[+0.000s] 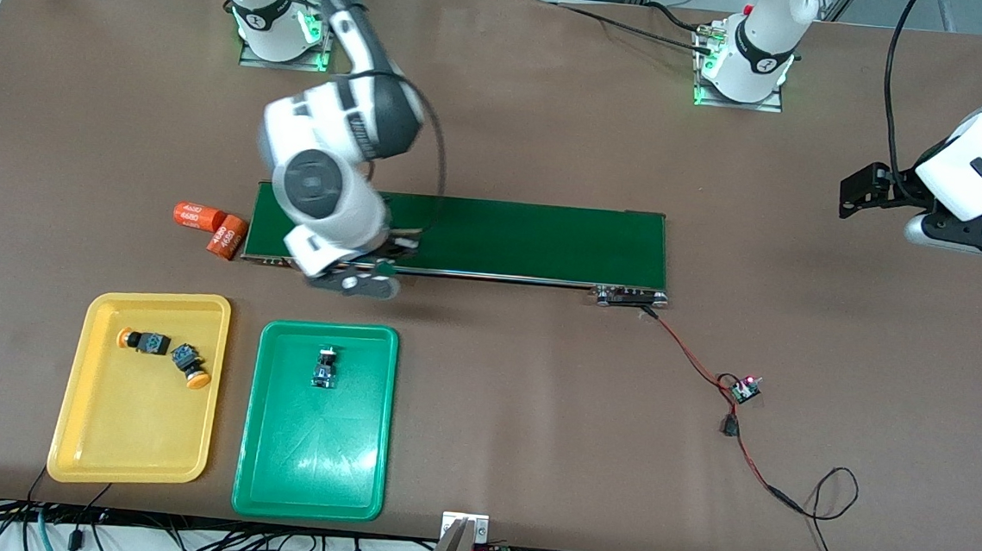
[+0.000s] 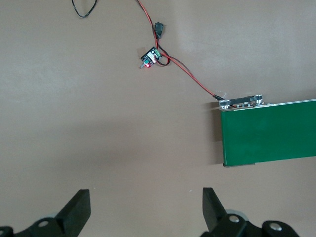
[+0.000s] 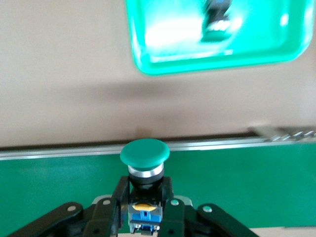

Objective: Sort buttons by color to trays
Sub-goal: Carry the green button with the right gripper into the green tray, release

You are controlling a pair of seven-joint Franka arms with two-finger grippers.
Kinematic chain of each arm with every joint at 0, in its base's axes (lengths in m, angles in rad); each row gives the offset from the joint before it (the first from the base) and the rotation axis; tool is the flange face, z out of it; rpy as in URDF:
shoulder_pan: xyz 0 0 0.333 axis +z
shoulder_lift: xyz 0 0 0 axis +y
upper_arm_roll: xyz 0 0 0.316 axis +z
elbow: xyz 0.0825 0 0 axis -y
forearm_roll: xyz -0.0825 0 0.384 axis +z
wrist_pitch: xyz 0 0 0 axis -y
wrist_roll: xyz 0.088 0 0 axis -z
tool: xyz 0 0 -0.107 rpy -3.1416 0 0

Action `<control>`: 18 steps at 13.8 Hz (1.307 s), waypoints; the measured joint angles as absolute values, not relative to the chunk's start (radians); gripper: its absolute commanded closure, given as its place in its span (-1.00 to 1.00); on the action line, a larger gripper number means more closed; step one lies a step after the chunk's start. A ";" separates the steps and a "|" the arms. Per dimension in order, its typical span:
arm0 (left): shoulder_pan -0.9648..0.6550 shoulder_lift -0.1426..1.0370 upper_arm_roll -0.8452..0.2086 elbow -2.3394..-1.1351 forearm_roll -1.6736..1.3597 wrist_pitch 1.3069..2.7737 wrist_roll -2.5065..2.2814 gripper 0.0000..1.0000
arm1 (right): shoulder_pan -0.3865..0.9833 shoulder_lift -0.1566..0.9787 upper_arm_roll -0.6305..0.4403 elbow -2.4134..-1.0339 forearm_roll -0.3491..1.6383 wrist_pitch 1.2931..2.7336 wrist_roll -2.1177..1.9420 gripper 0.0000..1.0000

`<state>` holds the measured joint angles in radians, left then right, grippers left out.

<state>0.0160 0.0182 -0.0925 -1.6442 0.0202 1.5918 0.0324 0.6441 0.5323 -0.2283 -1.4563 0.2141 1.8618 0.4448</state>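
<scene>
My right gripper [image 1: 372,282] hangs over the conveyor belt's edge nearest the trays. In the right wrist view it [image 3: 145,197] is shut on a green-capped button [image 3: 144,151] by its black-and-blue body. The green tray [image 1: 312,488] lies on the table nearer the front camera and holds one green button [image 1: 325,367]; both show in the right wrist view, tray [image 3: 163,64] and button [image 3: 217,19]. The yellow tray [image 1: 134,441] beside it holds two yellow-orange buttons [image 1: 143,341] [image 1: 191,367]. My left gripper [image 1: 864,191] [image 2: 146,200] waits open and empty above bare table at the left arm's end.
The long dark-green conveyor belt [image 1: 528,239] [image 2: 271,133] crosses the middle of the table. Two orange cylinders [image 1: 199,217] [image 1: 227,237] lie at its end toward the right arm. A small circuit board [image 1: 744,389] [image 2: 151,57] with red wires lies near its other end.
</scene>
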 measured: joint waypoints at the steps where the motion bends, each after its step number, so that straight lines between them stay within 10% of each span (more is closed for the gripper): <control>1: 0.016 0.018 -0.093 -1.644 0.020 1.592 0.032 -1.00 | 0.611 0.533 -0.228 -1.443 0.214 1.858 0.403 1.00; 18: 0.016 0.018 -0.095 -1.644 0.020 1.592 0.032 -1.00 | 0.400 0.823 -0.221 -1.337 0.132 2.372 -0.089 1.00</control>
